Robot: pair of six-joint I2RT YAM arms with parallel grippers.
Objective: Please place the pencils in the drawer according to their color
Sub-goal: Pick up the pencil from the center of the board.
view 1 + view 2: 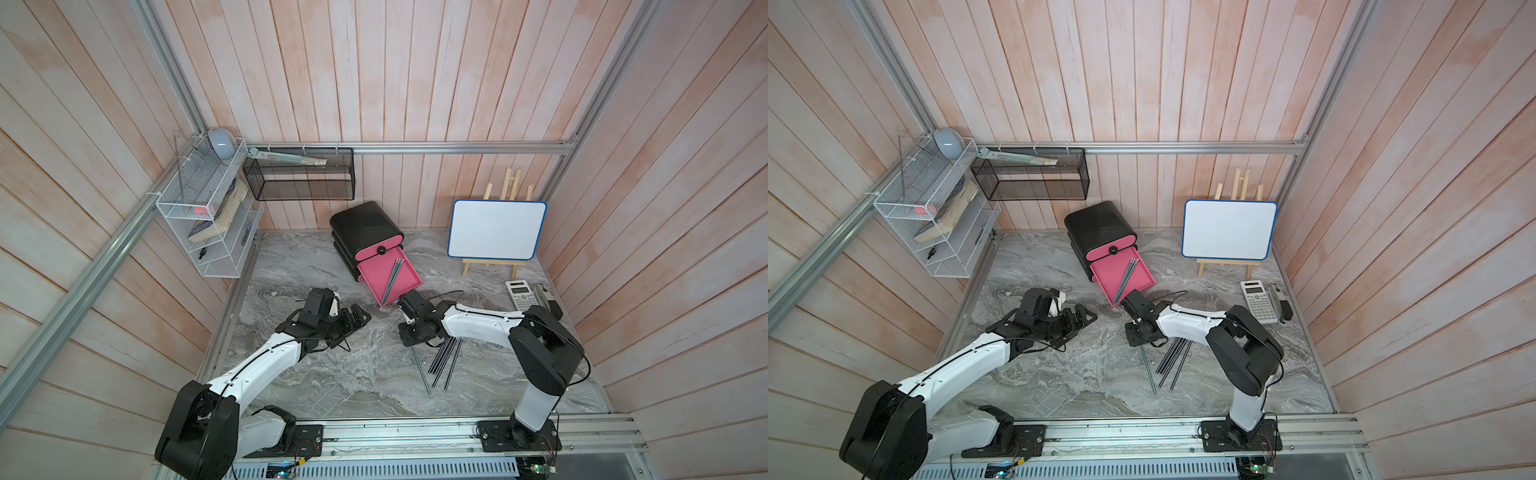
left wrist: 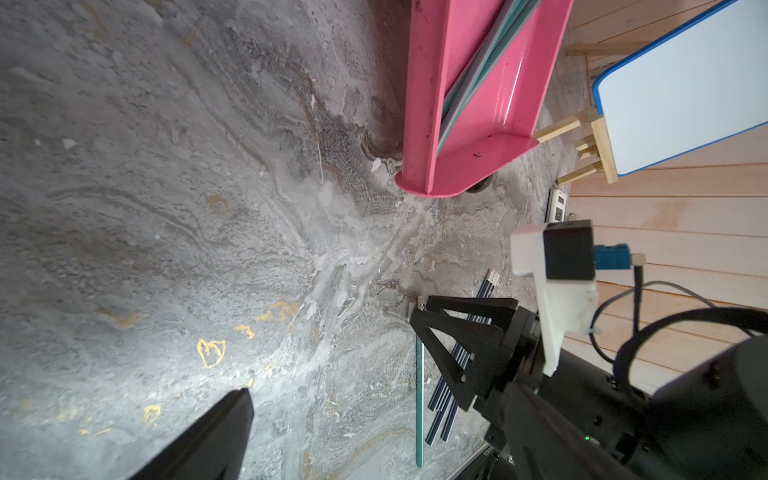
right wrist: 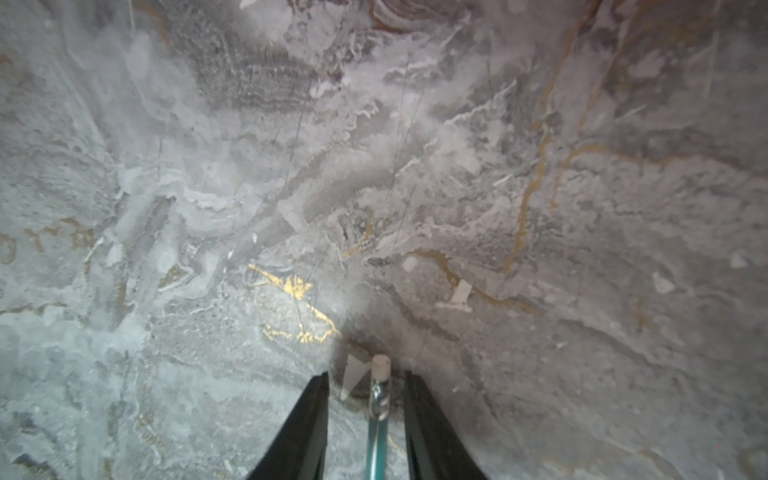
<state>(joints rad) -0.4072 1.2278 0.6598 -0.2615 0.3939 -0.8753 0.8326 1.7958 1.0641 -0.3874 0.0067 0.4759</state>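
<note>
Straddling teal pencil [image 3: 377,432] at its eraser end on worktop [image 3: 208,208]: right hand [image 3: 365,376] closing, gap on both sides, long axis running between the fingers. Black pencils [image 1: 446,361] just beside. Open pink drawer [image 1: 372,272] near. Left hand [image 1: 358,316] farther, open. Contact spot hidden in both top views.

The desk [image 1: 332,374] is grey and marble-patterned, with gold veins. The drawer [image 1: 409,276] is pink with a black knob [image 1: 380,249], set in a black cabinet [image 1: 361,222]. In it lie teal and grey pencils [image 1: 392,278]. Near the drawer's front lie black pencils [image 1: 444,362] and one teal pencil [image 1: 420,371]. The whiteboard [image 1: 494,230] is white with a blue rim.
</note>
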